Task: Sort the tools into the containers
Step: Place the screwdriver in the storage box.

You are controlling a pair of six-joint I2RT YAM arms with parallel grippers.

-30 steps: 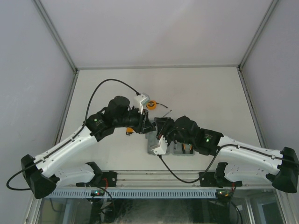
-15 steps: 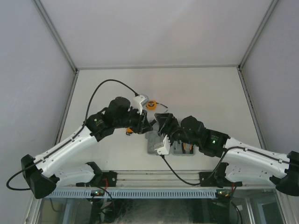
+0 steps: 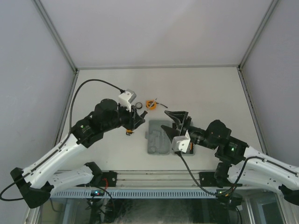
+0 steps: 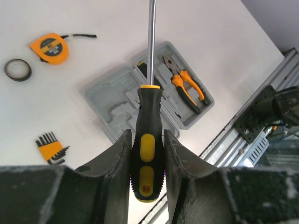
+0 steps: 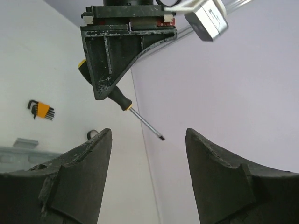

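Just left of the open grey case, my left gripper is clamped on a screwdriver by its handle. I'd line the shaft up with a matching recess before lowering. My right gripper gapes empty.

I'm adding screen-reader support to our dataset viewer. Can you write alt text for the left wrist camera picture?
The left gripper clamps a black-and-yellow screwdriver by its handle, shaft pointing away, above an open grey tool case holding orange-handled pliers. On the table beside it lie a tape measure, a black ring and an orange hex-key set.
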